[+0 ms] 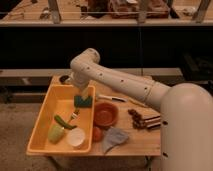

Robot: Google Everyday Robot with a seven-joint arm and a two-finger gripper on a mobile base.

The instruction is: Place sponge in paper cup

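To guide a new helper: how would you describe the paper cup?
Find the yellow tray on the wooden table. The paper cup sits in its near right corner, away from the hand at the sponge. It alone is white and round.
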